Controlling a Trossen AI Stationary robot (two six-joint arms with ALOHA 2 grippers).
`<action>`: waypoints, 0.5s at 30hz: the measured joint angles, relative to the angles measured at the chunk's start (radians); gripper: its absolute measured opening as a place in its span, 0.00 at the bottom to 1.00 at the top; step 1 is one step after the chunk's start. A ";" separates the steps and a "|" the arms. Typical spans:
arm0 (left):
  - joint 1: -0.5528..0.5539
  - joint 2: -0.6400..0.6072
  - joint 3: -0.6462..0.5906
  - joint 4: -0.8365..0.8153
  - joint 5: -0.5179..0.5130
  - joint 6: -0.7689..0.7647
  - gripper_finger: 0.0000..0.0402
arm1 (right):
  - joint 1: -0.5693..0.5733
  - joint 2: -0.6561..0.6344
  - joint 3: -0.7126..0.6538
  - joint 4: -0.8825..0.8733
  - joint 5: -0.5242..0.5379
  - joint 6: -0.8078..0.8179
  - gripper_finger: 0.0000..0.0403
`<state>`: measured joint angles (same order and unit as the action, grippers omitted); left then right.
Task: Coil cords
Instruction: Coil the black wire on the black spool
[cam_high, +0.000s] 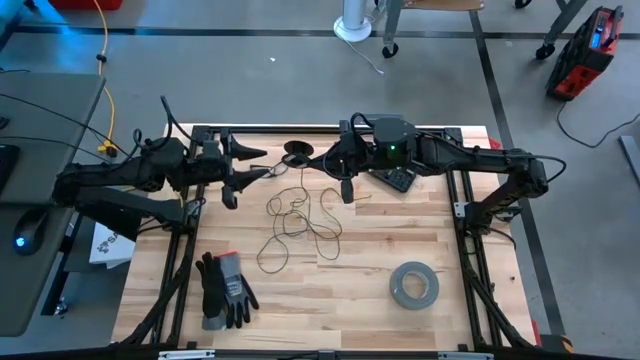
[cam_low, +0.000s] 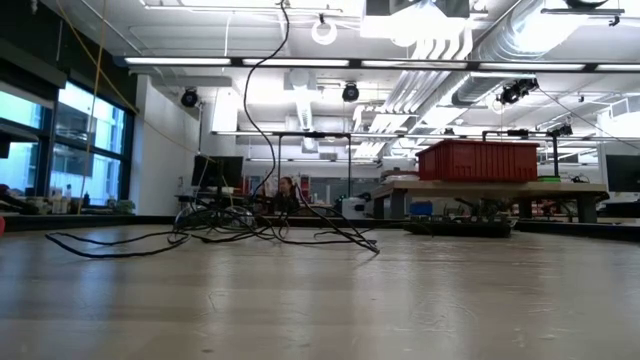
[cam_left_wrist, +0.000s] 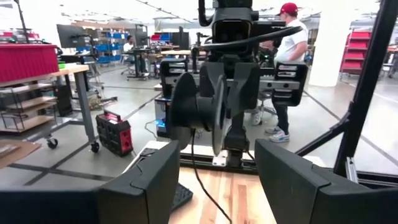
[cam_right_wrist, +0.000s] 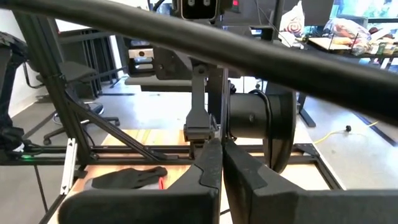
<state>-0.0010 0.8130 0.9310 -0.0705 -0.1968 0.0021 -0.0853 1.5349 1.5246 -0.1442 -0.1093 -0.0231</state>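
Observation:
The small black spool (cam_left_wrist: 198, 112) hangs in the air above the table's far middle (cam_high: 297, 152), with my right gripper (cam_right_wrist: 222, 152) shut on it. The thin dark cord (cam_high: 300, 215) drops from the spool (cam_left_wrist: 194, 152) and lies in loose loops on the wood (cam_low: 230, 235). My left gripper (cam_left_wrist: 217, 180) is open and level, and faces the spool from the table's left (cam_high: 262, 163) with a gap between them. It touches nothing. My right gripper pinches one of the spool's two flanges (cam_left_wrist: 217, 115) between its two shut fingers (cam_right_wrist: 208, 168). The fingers come in level from the table's right. The spool is lifted clear with its axis level, and the cord hangs slack from it down to the table.
A grey tape roll (cam_high: 414, 285) lies near the front right and a pair of black gloves (cam_high: 224, 290) near the front left. A black keypad (cam_high: 400, 180) sits under the right arm. A yellow cable (cam_high: 105, 90) runs off the table. A person (cam_left_wrist: 283, 62) stands in the room beyond.

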 joint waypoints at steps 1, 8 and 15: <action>0.000 0.001 0.000 0.000 0.000 0.000 0.51 | -0.001 0.000 0.000 -0.002 0.000 0.000 0.00; 0.000 0.002 0.000 -0.003 -0.001 -0.033 0.51 | -0.012 0.000 0.000 -0.003 -0.016 0.023 0.00; 0.000 0.002 0.000 0.032 -0.048 0.042 0.51 | -0.014 0.000 0.000 -0.003 -0.017 -0.008 0.00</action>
<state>-0.0010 0.8150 0.9310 -0.0380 -0.2444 0.0440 -0.0994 1.5352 1.5246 -0.1475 -0.1261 -0.0308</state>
